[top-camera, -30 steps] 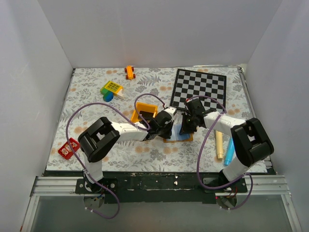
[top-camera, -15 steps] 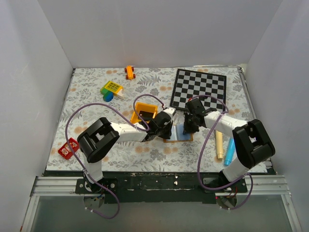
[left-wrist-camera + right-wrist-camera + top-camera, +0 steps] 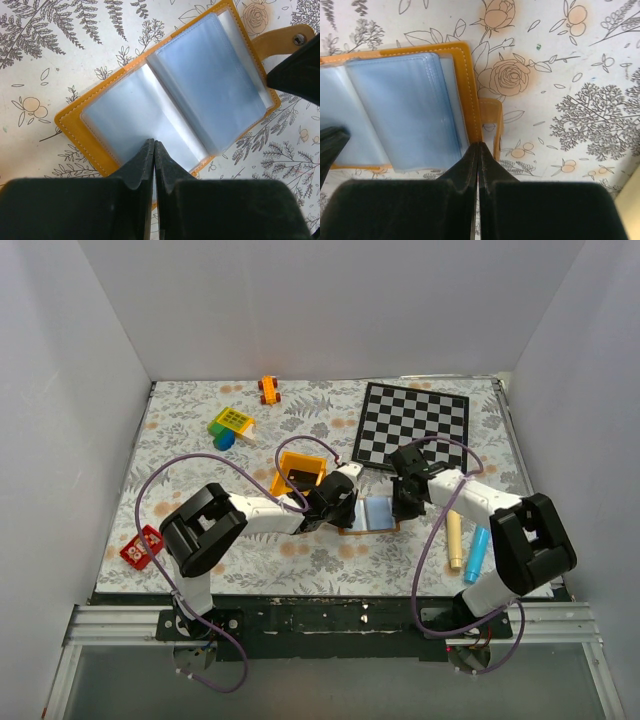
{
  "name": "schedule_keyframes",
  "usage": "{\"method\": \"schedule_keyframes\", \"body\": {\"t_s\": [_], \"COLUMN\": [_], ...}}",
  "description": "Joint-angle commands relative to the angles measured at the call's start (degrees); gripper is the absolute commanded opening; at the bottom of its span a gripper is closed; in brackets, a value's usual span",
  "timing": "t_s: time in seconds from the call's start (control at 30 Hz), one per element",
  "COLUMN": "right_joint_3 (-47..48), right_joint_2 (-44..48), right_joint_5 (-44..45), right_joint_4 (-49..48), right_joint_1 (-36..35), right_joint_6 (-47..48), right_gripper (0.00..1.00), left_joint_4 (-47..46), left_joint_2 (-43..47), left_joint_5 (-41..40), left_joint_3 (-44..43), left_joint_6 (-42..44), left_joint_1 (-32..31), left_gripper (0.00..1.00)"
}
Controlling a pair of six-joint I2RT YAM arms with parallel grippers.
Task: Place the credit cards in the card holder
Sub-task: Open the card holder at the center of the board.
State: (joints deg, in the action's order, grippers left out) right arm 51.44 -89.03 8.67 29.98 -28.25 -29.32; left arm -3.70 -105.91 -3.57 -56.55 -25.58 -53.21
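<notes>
The right claw has shifted right, uncovering the open card holder. It and the left claw are each pressed together, empty, at its edges. The sleeves look cardless.

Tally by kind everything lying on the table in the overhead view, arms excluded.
Card holder: 1, lying open
Chequered board: 1
Yellow bin: 1
Pen-like sticks: 2, tan stick and blue stick
Toy pieces: 4, orange car, yellow-green block, blue piece, red block
Credit cards: 0 that I can make out
Total: 9
</notes>
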Motion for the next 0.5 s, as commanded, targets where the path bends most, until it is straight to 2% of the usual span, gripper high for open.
{"method": "schedule_keyframes", "body": {"t_s": [0.0,0.2,0.47], "right_joint_3": [2.52,1.21,0.69], "right_joint_2": [7.02,15.64,5.72], "right_joint_5": [-0.04,-6.89,-19.81], "right_joint_4": [0.79,-6.93,-14.4], "right_joint_1": [0.21,0.21,0.21], "right_joint_6": [2.25,3.04,0.23], "right_gripper": [0.01,0.01,0.01], "left_joint_4": [5.9,5.99,6.16], "left_joint_2": [0.26,0.35,0.53], "left_joint_5": [0.06,0.23,0.06], "left_joint_3": [0.92,0.13,-0.13], "left_joint_6": [1.24,1.33,0.97], "left_joint_1": [0.12,0.12,0.12], "left_gripper": [0.0,0.0,0.0]}}
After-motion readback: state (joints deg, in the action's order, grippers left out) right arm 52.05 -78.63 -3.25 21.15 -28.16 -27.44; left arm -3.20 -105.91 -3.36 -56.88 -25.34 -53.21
